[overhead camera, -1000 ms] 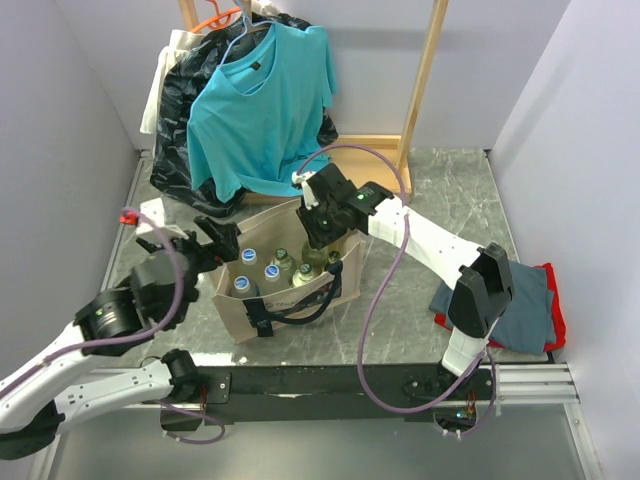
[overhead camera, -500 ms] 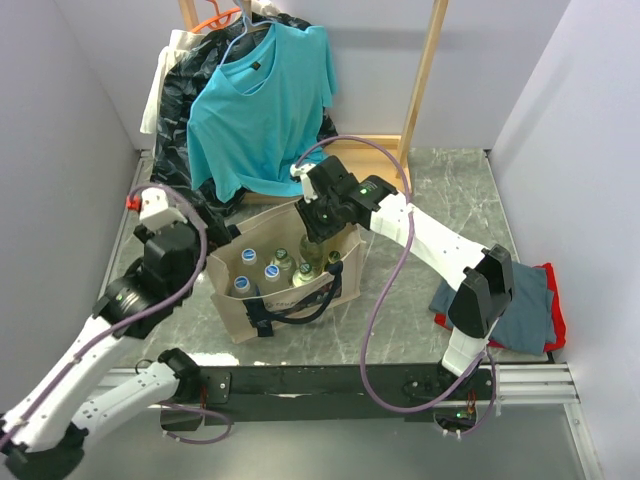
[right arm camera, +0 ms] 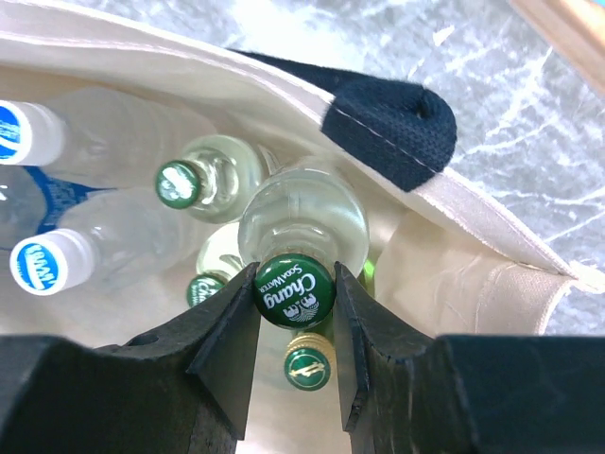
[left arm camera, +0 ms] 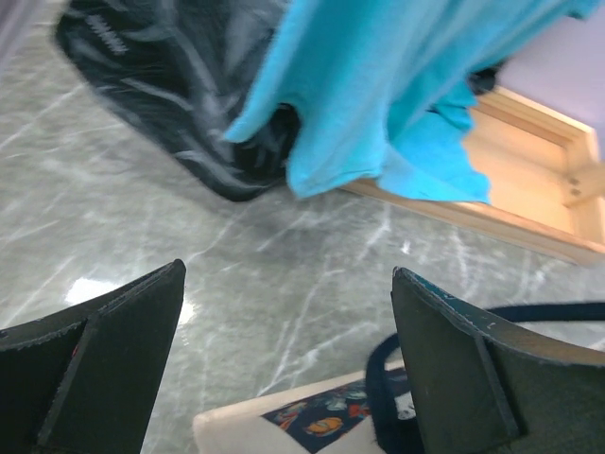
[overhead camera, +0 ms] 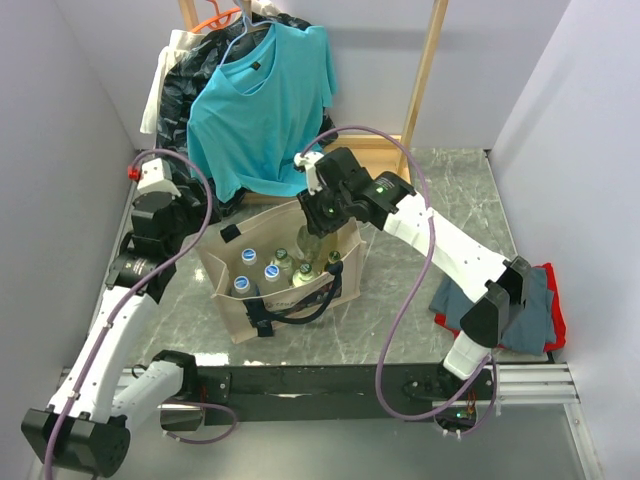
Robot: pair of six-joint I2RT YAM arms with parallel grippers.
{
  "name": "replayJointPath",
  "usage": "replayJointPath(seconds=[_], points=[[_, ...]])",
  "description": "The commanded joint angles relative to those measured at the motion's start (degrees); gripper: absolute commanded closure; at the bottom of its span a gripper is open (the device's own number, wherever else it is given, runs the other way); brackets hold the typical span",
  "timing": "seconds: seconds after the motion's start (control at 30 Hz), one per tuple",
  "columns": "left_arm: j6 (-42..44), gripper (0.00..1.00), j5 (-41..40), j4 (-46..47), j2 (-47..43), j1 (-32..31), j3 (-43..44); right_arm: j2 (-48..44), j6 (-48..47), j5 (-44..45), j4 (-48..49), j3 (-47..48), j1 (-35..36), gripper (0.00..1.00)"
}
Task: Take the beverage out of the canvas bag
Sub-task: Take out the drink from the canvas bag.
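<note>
At the 2 o'clock corner of the boxy beige canvas bag (right arm camera: 492,284), the clear glass green-capped bottle (right arm camera: 302,218) is being lifted — the right gripper (right arm camera: 295,295) is clamped on its cap from above, so the way out looks to be straight up. The left gripper (left arm camera: 288,284) gapes empty, off at the bag's 10 o'clock.

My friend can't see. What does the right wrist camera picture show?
The right gripper pinches the green cap of a clear glass bottle being lifted out of the canvas bag. Around it are more green-capped bottles and two blue-capped plastic bottles, with a black strap on the bag's rim.
</note>
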Motion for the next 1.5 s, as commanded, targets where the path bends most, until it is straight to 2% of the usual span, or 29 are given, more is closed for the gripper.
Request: replayJointPath(seconds=[0.0,0.17,0.33,0.67,1.47], points=[[1.74,0.04,8.32,5.48,1.87,1.73,-0.38,-5.24,-0.04,0.27,4.43,5.65,1.01,1.0],[0.51,0.04,11.14,8.38,2.33,1.99,-2.32,-4.36,-0.48,1.76,3.64,6.88,1.28,1.0],[-0.19,0.04,10.27,7.5,3.56,2.17,-2.05,-2.35,-0.91,2.29,2.24,8.55,1.45,1.0],[-0.2,0.04,9.47,7.59,3.55,2.17,-2.23,5.39,-2.76,4.57,-9.71,24.63,2.07,1.0],[-0.72,0.04,10.79,8.12,4.26,2.17,-2.58,6.01,-3.99,8.7,-15.96,31.49,4.53,1.0]])
